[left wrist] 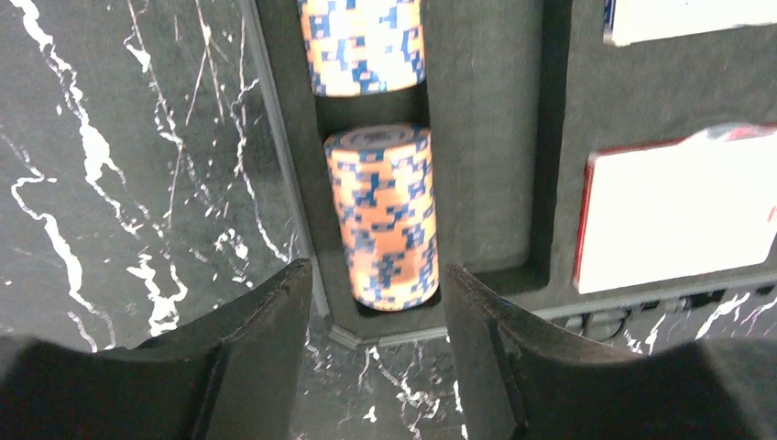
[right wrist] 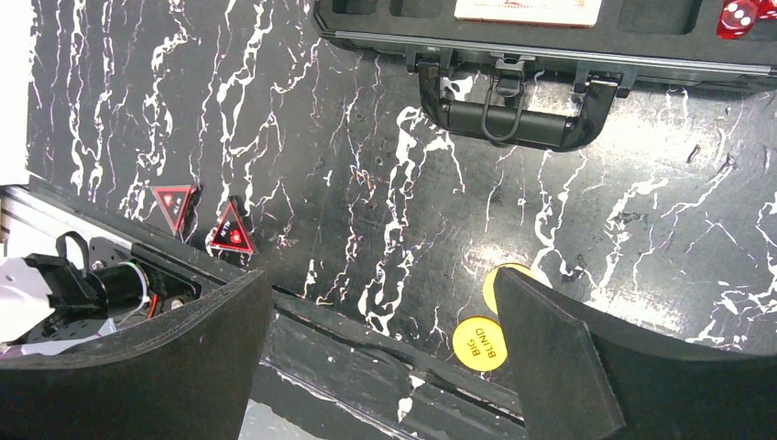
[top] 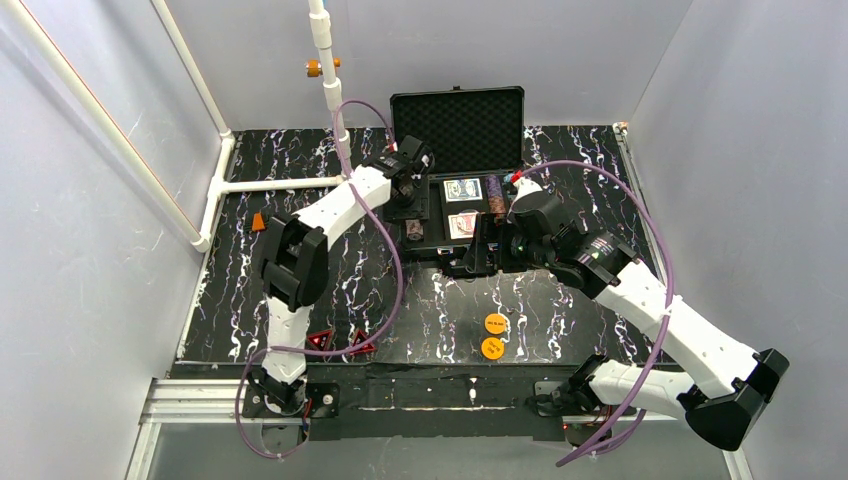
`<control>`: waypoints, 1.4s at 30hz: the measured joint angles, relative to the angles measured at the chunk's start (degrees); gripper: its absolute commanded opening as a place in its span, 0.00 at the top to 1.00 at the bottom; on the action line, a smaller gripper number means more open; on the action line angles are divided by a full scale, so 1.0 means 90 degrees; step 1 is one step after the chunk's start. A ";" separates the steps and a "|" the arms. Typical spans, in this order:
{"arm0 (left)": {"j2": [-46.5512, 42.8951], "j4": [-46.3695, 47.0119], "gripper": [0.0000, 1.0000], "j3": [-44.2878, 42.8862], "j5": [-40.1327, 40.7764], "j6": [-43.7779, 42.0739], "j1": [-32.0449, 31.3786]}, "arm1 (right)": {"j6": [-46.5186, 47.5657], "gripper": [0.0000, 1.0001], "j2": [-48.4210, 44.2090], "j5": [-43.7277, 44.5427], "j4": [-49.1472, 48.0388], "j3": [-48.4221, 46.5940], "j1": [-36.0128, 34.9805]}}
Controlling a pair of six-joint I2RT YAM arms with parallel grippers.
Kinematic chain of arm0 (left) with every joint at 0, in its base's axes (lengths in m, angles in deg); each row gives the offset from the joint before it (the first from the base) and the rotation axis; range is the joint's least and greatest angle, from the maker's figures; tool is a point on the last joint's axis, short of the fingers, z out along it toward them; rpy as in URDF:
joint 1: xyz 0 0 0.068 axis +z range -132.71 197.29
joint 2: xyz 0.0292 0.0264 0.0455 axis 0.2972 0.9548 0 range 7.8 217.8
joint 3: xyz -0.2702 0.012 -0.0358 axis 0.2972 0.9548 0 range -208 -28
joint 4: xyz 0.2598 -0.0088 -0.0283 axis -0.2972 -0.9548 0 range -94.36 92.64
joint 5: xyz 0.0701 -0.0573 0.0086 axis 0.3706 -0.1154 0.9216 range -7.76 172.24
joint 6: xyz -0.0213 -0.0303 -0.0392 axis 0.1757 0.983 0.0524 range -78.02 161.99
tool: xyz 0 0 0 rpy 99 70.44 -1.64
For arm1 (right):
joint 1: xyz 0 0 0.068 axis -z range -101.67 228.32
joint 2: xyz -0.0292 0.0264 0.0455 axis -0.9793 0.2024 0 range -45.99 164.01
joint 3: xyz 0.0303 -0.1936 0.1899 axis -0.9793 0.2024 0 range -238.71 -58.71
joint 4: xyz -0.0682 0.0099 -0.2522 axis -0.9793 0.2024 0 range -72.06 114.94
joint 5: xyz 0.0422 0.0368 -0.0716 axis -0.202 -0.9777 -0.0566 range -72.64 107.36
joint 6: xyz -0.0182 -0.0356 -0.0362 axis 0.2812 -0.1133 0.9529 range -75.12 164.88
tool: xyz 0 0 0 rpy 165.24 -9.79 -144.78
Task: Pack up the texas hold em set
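The black case [top: 436, 243] lies open at the table's far middle, its ribbed lid [top: 458, 128] upright. Two card decks [top: 462, 189] [top: 461, 224] sit in its foam. In the left wrist view two orange-and-blue chip stacks [left wrist: 380, 215] [left wrist: 362, 46] lie in the left slot beside a deck [left wrist: 673, 220]. My left gripper [left wrist: 376, 275] is open and empty over the case's near-left corner [top: 413, 228]. My right gripper [right wrist: 380, 284] is open and empty above the table in front of the case [top: 478, 252]. Two orange discs [top: 495, 323] [top: 491, 348] and two red-black triangles [top: 320, 340] [top: 361, 345] lie near the front.
In the right wrist view I see the case handle [right wrist: 518, 115], red dice [right wrist: 738, 16] in the foam, a BIG BLIND disc [right wrist: 479, 343] and both triangles [right wrist: 173, 206] [right wrist: 232, 232]. A small orange block [top: 259, 222] lies at the left. White pipes [top: 270, 184] border the left side.
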 measured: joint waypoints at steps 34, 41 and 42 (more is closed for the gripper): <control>-0.0993 0.1270 0.88 0.1984 -0.0505 0.0381 -0.0209 | 0.0000 0.02 -0.0007 0.0005 -0.0019 0.0109 0.0002; -0.0697 0.1229 0.88 0.1695 -0.0350 0.0325 -0.0221 | 0.0002 0.02 -0.0007 0.0027 -0.0019 0.0109 0.0002; -0.0656 0.1197 0.88 0.1644 -0.0325 0.0311 -0.0223 | 0.0002 0.02 -0.0007 0.0027 -0.0017 0.0109 0.0002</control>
